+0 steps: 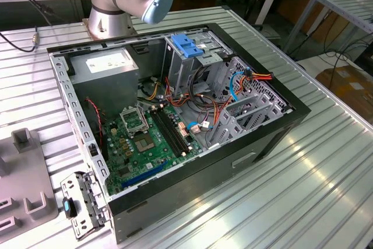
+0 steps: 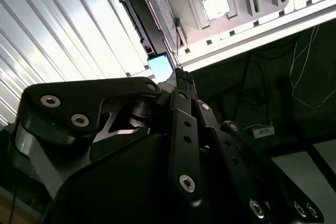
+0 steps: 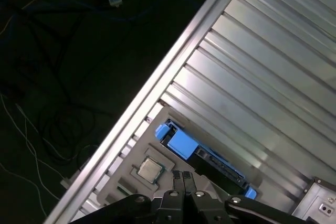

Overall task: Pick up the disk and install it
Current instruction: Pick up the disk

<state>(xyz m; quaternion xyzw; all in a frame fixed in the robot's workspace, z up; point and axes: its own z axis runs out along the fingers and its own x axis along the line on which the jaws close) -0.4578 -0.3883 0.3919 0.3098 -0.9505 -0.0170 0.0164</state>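
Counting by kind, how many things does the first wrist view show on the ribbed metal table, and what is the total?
disk: 1
processor chip: 1
grey tray holding the chip: 1
memory module: 1
computer case: 1
Total: 5
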